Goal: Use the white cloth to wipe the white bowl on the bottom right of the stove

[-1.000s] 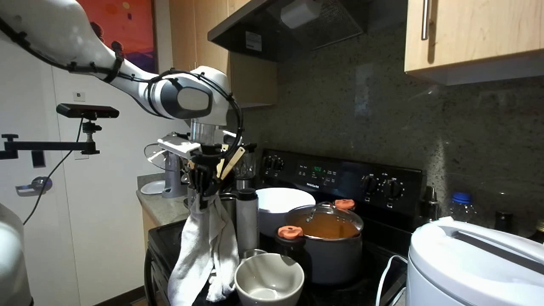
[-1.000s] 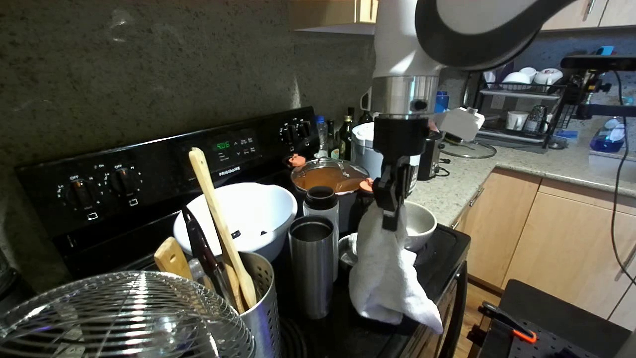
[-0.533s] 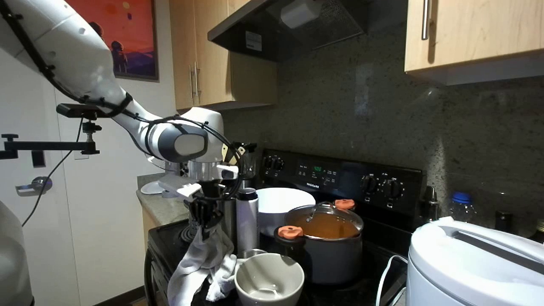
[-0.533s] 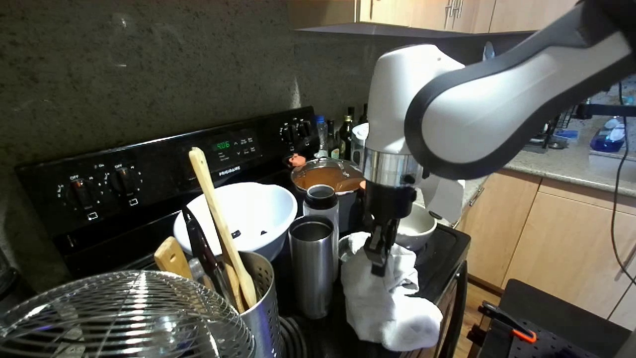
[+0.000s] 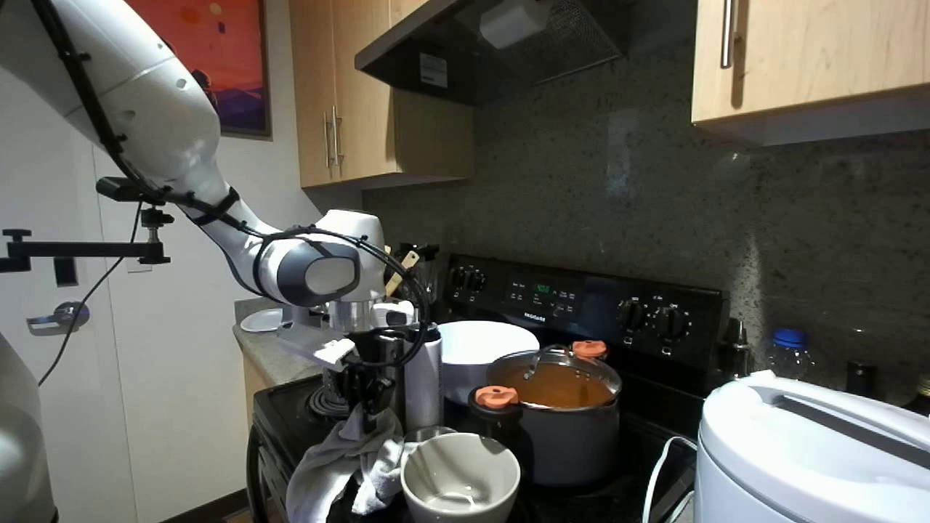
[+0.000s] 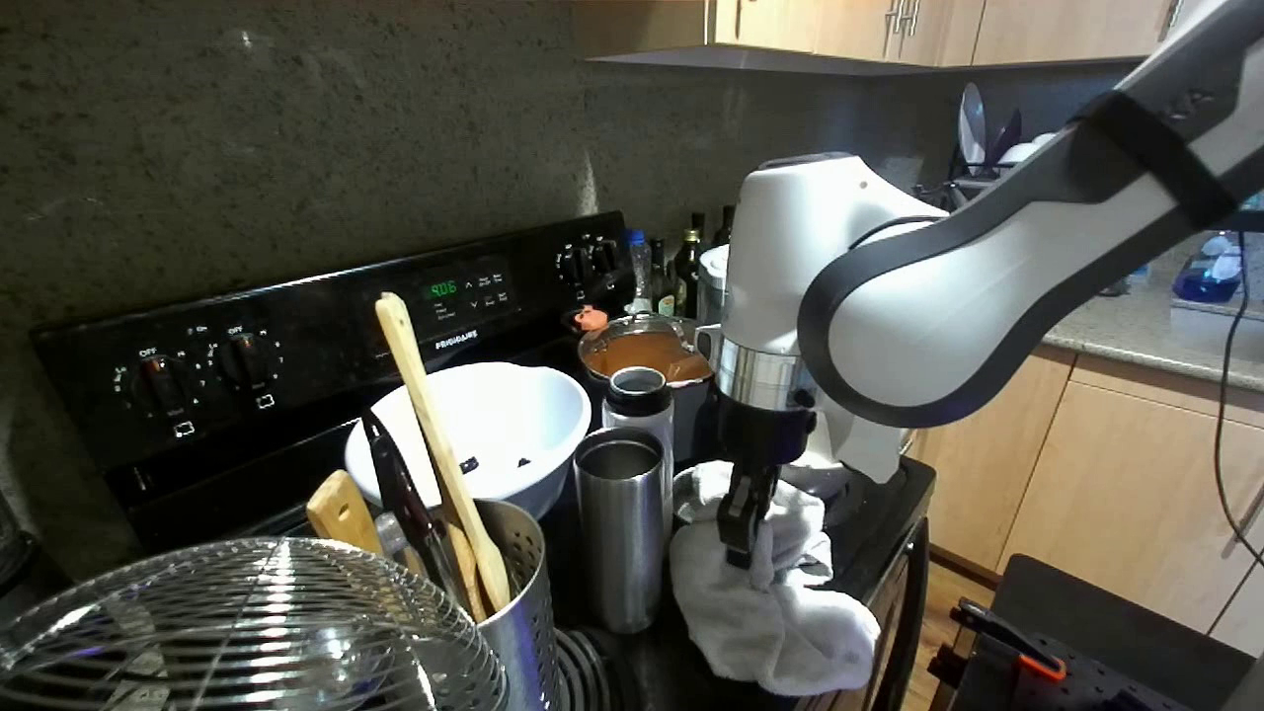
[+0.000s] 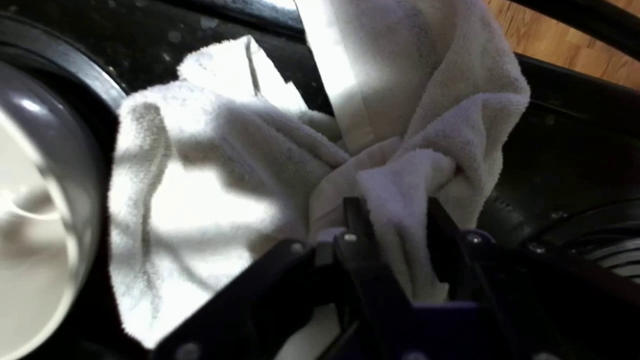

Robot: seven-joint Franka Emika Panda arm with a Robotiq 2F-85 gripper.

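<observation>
The white cloth lies crumpled on the stove beside the white bowl, with one end spilling over the stove's front edge. It also shows in an exterior view and in the wrist view. My gripper points down, low over the stove, with a folded bunch of cloth filling the gap between its fingers. In the wrist view the bowl stands at the left with a narrow dark gap between it and the cloth. In an exterior view the gripper and arm partly hide the bowl.
A lidded pot with orange handles stands behind the bowl. A grey bottle, a steel tumbler and a large white bowl stand close to the gripper. A utensil holder and a white appliance are farther off.
My gripper has come down with the cloth. The cloth hung from the fingers before and is now bunched on the stove. The bowl has not moved.
</observation>
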